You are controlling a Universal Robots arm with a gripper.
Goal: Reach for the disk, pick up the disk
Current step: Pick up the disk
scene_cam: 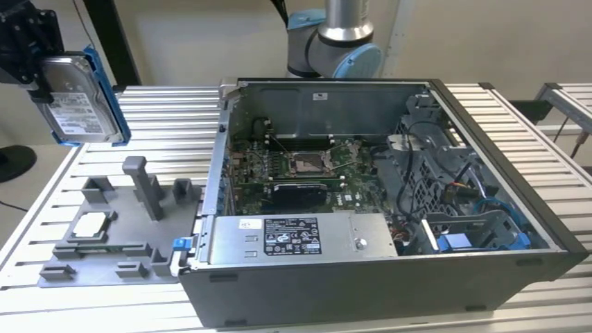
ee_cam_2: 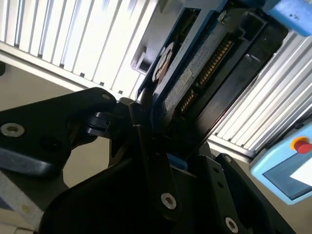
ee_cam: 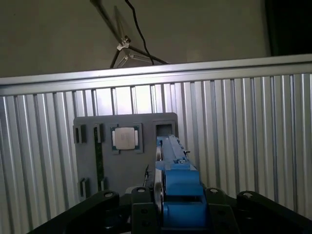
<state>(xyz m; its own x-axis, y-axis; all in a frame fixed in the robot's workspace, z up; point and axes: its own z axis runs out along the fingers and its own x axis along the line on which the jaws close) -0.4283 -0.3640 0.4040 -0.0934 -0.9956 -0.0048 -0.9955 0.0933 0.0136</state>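
1. Closest to the lens in both wrist views sat the tool (ee_cam: 178, 215), its black fingers (ee_cam: 142, 214) clamped on the disk (ee_cam: 178, 181) from either side. The blue bracket around the disk was pinched between them, with one finger on the plastic frame and, as far as I could judge, the other on the metal body.
2. In the exterior view the tool (scene_cam: 39, 78) hung at the view's upper left, with the disk (scene_cam: 79, 97) on edge below it, label facing out. The disk was in the air, well clear of the counter (scene_cam: 157, 125) and touching nothing but the tool. I judged the pick-up as done.
3. Beneath the disk lay a grey holder tray (scene_cam: 116, 243) with upright posts (scene_cam: 138, 184). The posts looked made to keep parts standing on edge, which would explain the upright grip.
4. On the tray rested a small white chip (ee_cam: 126, 138) in its own recess, beside a slot (ee_cam: 164, 129) holding a green memory stick.
5. Farther out, toward the exterior view's right, stood an open computer case (scene_cam: 370, 295) on the slatted counter, with the arm's base (scene_cam: 337, 41) behind it.
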